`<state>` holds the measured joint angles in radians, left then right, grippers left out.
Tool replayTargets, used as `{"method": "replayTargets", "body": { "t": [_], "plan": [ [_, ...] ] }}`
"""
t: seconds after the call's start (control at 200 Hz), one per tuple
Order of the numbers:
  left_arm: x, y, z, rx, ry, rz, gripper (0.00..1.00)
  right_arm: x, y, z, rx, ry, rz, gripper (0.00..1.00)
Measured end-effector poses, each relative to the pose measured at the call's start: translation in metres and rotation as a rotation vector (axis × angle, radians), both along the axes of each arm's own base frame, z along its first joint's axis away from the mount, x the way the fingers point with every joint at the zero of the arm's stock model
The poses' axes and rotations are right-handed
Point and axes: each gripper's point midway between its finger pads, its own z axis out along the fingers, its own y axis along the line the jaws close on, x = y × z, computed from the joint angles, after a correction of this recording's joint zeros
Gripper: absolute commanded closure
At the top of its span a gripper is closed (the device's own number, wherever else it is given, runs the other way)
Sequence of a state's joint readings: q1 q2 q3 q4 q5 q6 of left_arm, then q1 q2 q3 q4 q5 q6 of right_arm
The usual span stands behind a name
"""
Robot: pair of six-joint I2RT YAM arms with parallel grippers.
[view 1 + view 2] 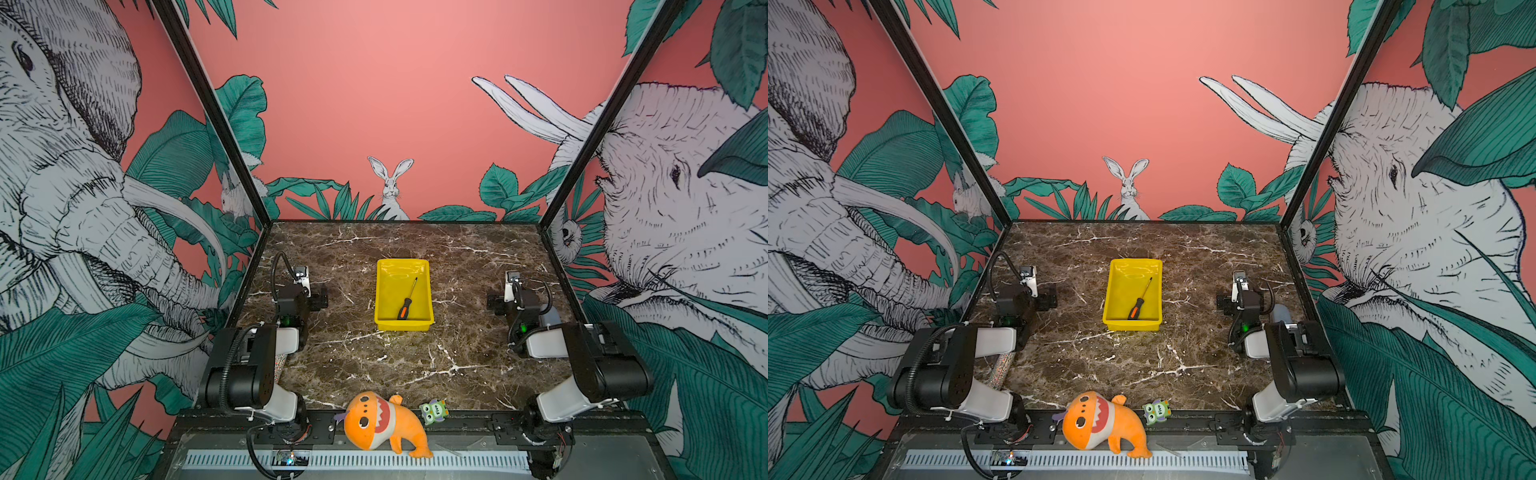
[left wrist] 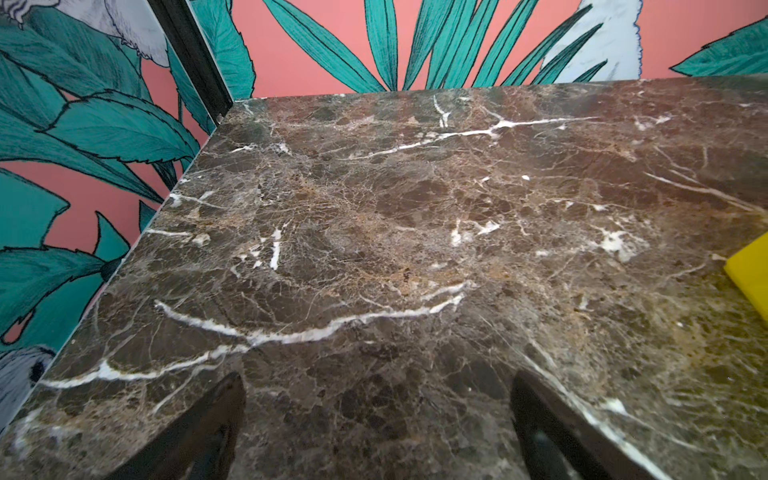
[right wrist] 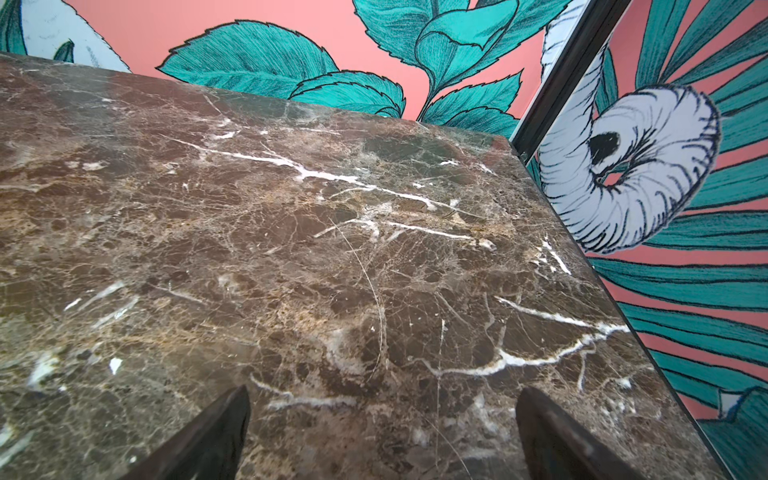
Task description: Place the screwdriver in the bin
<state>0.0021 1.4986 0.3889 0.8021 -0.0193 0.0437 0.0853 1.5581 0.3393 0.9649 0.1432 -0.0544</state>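
Inside the bin lies the screwdriver, flat on the glossy yellow floor in both top views; its black-and-orange handle sits toward the near wall and its thin dark shaft slants away toward the far right corner; the tip is too fine to make out, and whether the handle's butt touches the near wall cannot be told. Nothing grips it; the bin stands on the middle of the marbled tabletop, between the two arms and well apart from both. Only one yellow corner of the bin shows in the left wrist view, cut off at the frame edge, so its inside is hidden there. Left tool is released, its two dark fingers spread wide over bare tabletop with nothing between them, their bases cut off by the frame; right tool is likewise released and empty, fingers wide over bare marble. At the near edge lie an orange plush shark and, just beside it, a small green owl toy.
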Motion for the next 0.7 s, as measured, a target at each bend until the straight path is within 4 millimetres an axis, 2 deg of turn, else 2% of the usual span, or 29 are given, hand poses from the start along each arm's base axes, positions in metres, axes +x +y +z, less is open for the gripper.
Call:
{"method": "replayTargets", "body": {
  "t": [0.12,0.2,0.28,0.7],
  "plan": [
    [0.002,-0.002,0.003,0.000,-0.050,-0.009,0.00,0.000,0.000,0.001,-0.001,-0.005,0.001,0.01],
    [0.004,-0.005,-0.009,0.010,-0.006,-0.021,0.00,0.000,0.000,0.000,-0.001,-0.002,0.002,0.01],
    [0.006,-0.008,-0.010,0.022,-0.002,-0.033,0.00,0.000,0.000,0.001,-0.001,-0.002,0.002,0.01],
    [0.008,-0.011,-0.008,0.042,-0.002,-0.053,0.00,0.000,0.001,-0.001,0.000,0.005,0.005,0.01]
  ]
}}
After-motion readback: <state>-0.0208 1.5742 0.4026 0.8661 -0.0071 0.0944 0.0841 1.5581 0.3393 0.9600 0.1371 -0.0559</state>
